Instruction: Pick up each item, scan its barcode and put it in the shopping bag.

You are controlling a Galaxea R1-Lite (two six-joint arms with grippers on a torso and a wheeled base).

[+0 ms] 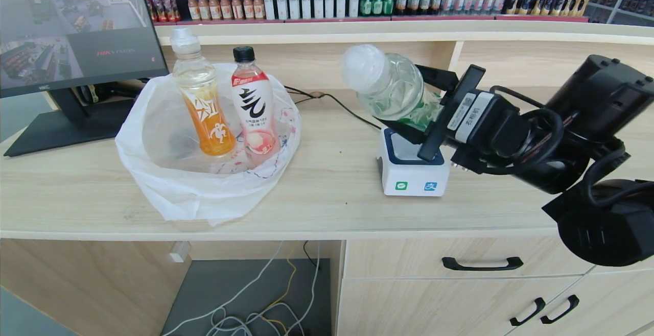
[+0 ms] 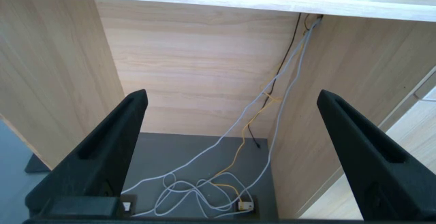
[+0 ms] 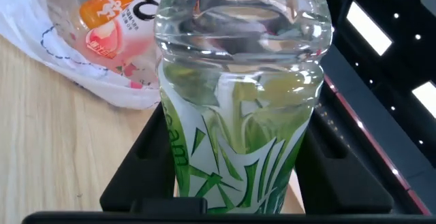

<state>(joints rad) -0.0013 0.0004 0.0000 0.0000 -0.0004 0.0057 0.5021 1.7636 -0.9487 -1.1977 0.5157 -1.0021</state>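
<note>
Head view: my right pincer grips a clear bottle, tilted just above the white scanner on the pale wood bench. The shopping bag sits to my left, with an orange bottle and a pink bottle standing inside. A monitor stands beside it, and a shelf of drinks lines the back wall. My left pincer is open in front of the bench, facing loose cables.

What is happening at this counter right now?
The right gripper holds a clear green-labelled bottle tilted above the white barcode scanner on the counter. An orange drink bottle and a pink drink bottle already stand in the white shopping bag. The left gripper is open in front of the counter, holding nothing.
</note>
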